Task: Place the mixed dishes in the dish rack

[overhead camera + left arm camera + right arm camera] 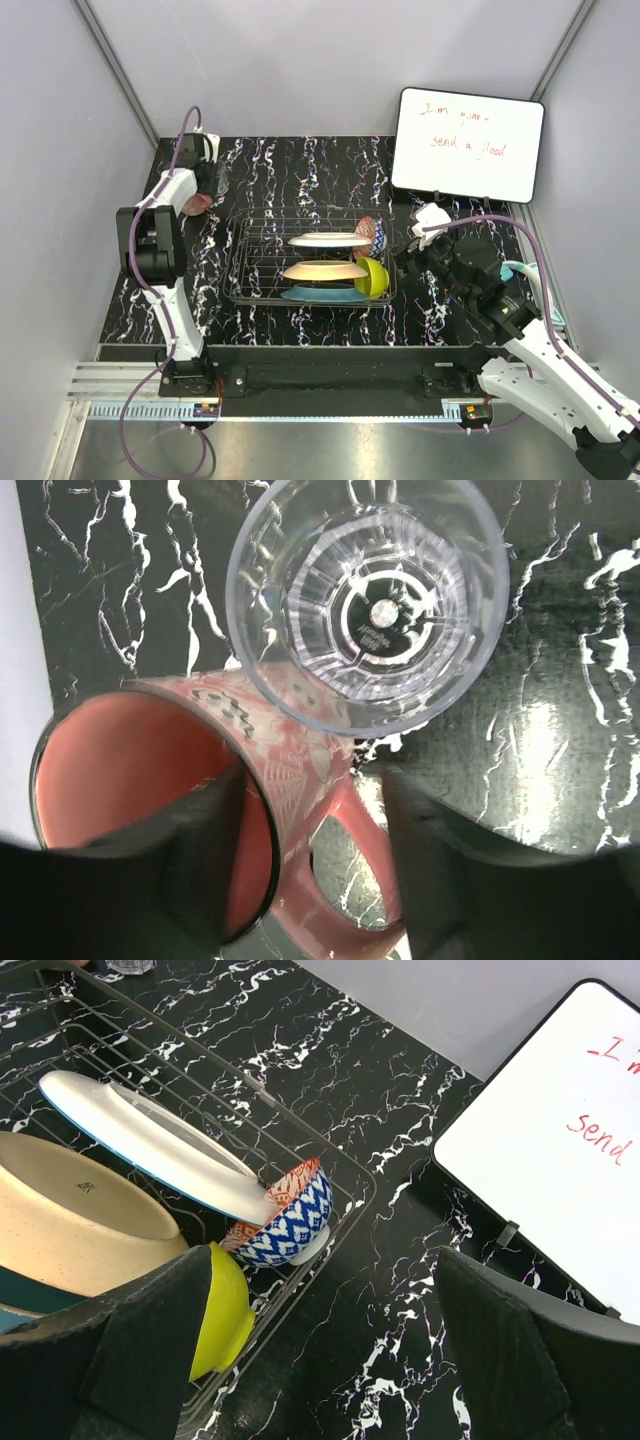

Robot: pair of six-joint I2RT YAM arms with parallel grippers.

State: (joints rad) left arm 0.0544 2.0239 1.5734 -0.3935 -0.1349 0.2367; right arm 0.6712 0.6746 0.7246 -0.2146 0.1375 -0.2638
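Fingers (150, 880) of our left gripper (315, 790) are straddling the wall of the pink mug (130, 760), pinching or not we cannot tell, while our right gripper (322, 1260) is hovering spread beside the rack (240, 262).

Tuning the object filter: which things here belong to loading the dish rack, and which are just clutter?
Job: dish rack, white plate, peach plate, teal plate, green bowl, patterned bowl, pink mug, glass.
Lying about: whiteboard.
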